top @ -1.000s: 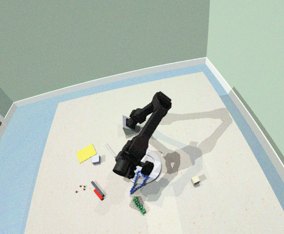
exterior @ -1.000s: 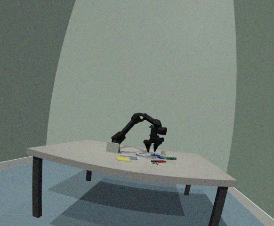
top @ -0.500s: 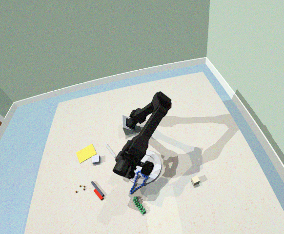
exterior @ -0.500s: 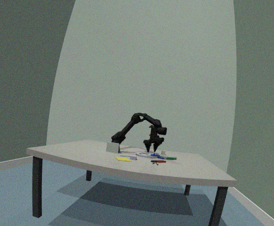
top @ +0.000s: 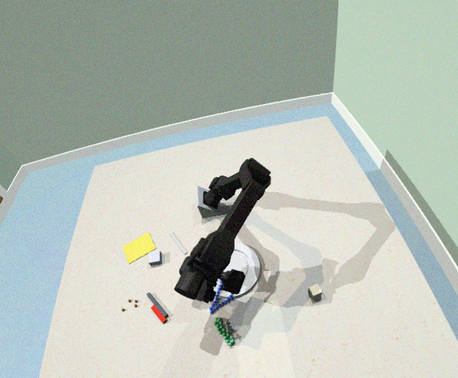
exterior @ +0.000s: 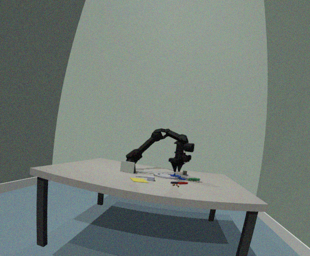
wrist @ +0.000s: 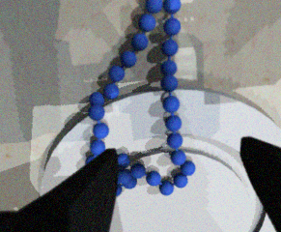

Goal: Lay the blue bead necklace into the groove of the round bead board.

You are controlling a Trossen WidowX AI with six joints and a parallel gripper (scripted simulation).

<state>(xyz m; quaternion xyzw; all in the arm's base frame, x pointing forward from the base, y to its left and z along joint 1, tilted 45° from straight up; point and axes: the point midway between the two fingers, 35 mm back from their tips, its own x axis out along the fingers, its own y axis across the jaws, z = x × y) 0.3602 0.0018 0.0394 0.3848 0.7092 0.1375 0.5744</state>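
The round white bead board (top: 253, 266) (wrist: 222, 108) lies on the table under my gripper. The blue bead necklace (top: 211, 311) (exterior: 181, 178) (wrist: 169, 83) lies as a long loop, partly across the board's edge and partly on the table. Its near end is bunched over the board beside the left finger in the wrist view. My gripper (exterior: 177, 171) (wrist: 178, 151) is open, low above the board. One strand of the necklace runs between the fingers in the wrist view, with the fingers well apart around it. The left finger hides some beads, and the arm hides part of the board in the top view.
A green bead string (top: 223, 331) (exterior: 193, 179) lies just beyond the necklace. A red and dark bar (top: 159, 313), several small brown balls, a yellow sheet (top: 138, 247), a whitish block (top: 154, 257) and a pale strip (top: 178, 242) lie left; a beige cube (top: 315, 291) stands right.
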